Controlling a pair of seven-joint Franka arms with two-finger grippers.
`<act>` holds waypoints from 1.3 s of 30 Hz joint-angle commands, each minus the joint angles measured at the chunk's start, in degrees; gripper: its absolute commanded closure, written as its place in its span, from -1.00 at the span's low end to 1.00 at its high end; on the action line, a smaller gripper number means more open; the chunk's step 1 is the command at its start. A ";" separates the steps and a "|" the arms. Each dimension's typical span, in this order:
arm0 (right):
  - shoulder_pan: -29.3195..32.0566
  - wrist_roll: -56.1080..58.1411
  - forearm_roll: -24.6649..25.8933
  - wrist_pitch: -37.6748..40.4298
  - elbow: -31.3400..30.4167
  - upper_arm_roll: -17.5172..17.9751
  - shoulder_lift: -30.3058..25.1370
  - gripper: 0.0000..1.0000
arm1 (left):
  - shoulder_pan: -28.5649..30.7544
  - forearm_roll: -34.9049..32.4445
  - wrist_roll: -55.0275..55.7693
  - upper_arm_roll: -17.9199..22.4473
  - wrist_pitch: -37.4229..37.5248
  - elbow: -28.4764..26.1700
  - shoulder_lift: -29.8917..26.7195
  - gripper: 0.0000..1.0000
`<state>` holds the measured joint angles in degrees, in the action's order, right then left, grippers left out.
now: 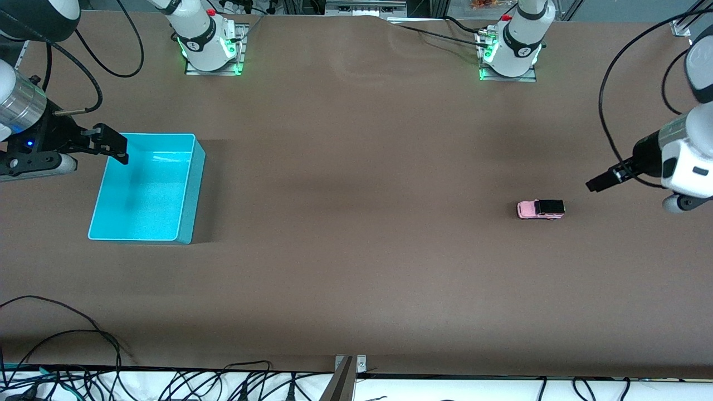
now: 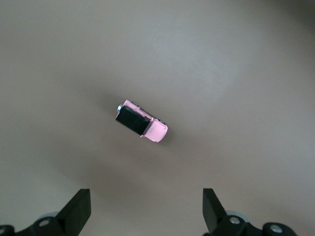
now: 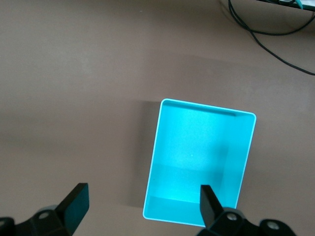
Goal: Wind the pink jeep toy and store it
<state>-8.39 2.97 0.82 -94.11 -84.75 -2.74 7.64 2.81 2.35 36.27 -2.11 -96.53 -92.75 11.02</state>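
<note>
The pink jeep toy stands on its wheels on the brown table toward the left arm's end, alone. It also shows in the left wrist view. My left gripper hangs open and empty in the air beside the jeep, clear of it; in its wrist view the fingers stand wide apart. The cyan bin sits toward the right arm's end and is empty; it also shows in the right wrist view. My right gripper is open and empty above the bin's rim.
Cables lie along the table edge nearest the front camera. The two arm bases stand at the edge farthest from it. The brown table stretches bare between bin and jeep.
</note>
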 commanded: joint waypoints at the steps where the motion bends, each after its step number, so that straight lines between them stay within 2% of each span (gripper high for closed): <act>1: -0.23 0.37 -0.29 0.33 -0.50 -0.08 -0.69 -1.00 | -0.26 -1.12 13.89 -0.09 0.20 0.99 4.18 -1.00; 5: -0.23 0.29 -0.29 0.25 -0.50 -0.08 -0.69 -1.00 | 0.53 -1.20 23.21 -0.09 -1.12 0.29 5.59 -1.00; 11: -0.14 0.37 -0.29 0.25 -0.50 -0.08 -0.69 -1.00 | 2.55 -1.12 30.77 0.09 -4.54 -4.80 5.77 -1.00; 20: -0.23 0.37 -0.20 0.16 -0.42 0.01 -0.69 -1.00 | 3.17 -1.12 44.75 0.09 -21.75 -18.07 5.60 -1.00; 25: -0.14 0.37 -0.02 -0.37 -0.24 -0.08 -0.69 -1.00 | 3.26 -1.20 45.99 0.09 -30.37 -23.70 6.03 -1.00; 33: -0.14 0.37 0.24 -0.72 -0.24 -0.08 -0.61 -1.00 | 3.52 -1.12 47.39 0.09 -36.88 -25.29 9.63 -1.00; 39: -0.84 0.28 -0.02 -0.98 -0.24 0.01 -0.17 -1.00 | 3.78 -1.12 50.38 0.09 -42.95 -28.45 10.43 -1.00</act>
<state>-8.44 2.97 0.82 -94.52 -84.74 -2.74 7.66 6.02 2.30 83.78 -1.71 -135.44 -118.96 21.06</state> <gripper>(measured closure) 0.000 0.000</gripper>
